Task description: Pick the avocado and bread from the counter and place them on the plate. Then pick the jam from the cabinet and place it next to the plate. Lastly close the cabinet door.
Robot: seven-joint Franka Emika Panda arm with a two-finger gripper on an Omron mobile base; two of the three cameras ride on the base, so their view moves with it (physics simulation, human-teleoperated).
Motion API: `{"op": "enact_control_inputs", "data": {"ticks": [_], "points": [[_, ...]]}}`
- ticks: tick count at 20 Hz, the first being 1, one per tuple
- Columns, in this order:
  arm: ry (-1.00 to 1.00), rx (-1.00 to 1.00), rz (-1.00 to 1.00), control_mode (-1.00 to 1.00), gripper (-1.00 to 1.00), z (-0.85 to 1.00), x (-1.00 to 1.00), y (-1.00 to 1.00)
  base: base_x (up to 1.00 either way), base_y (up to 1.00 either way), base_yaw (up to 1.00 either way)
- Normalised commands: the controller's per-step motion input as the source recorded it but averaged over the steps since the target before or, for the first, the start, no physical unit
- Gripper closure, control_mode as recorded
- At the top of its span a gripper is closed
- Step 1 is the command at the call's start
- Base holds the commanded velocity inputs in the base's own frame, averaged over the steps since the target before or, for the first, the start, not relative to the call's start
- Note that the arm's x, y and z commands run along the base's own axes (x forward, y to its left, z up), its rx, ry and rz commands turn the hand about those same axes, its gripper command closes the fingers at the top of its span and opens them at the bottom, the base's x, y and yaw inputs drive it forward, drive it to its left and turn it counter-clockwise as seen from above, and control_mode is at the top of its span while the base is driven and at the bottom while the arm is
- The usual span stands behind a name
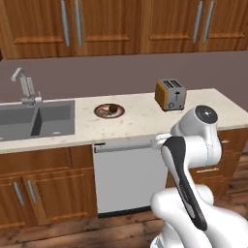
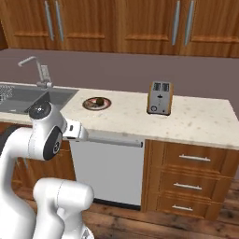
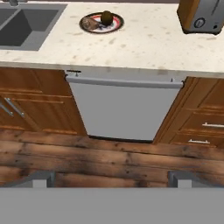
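The plate (image 3: pixel 114 27) with its red and black rim lies on the speckled beige counter (image 3: pixel 144 43), just right of the sink. On it rest the dark green avocado (image 3: pixel 106 18) and, to its left, the brown lumpy bread (image 3: pixel 90 22). From the base cameras the plate (image 1: pixel 109 116) (image 2: pixel 88 106) sits mid-counter. My gripper (image 3: pixel 112 180) is open and holds nothing. It hovers well back from the counter, above the wood floor in front of the dishwasher. Cabinet doors (image 1: pixel 72 24) with long silver bar handles hang above the counter, those in full view shut. The jam is out of view.
A toaster (image 1: pixel 170 94) (image 3: pixel 203 15) stands on the counter to the right of the plate. The steel sink (image 1: pixel 36 118) and faucet (image 1: pixel 26 87) lie to the left. Below the counter are a grey dishwasher (image 3: pixel 124 109), wood doors and drawers (image 2: pixel 186 172).
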Motion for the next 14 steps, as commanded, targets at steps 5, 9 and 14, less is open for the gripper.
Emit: {"op": "enact_control_inputs", "data": {"ticks": [5,9,14], "points": [[0.00,0.00,0.00,1.00,-1.00,0.00,0.00,0.00,-0.67,0.57,0.05],[0.00,0.00,0.00,1.00,-1.00,0.00,0.00,0.00,-0.46,0.68,0.01],[0.00,0.00,0.00,1.00,-1.00,0.00,0.00,0.00,-0.26,0.70,0.00]]}}
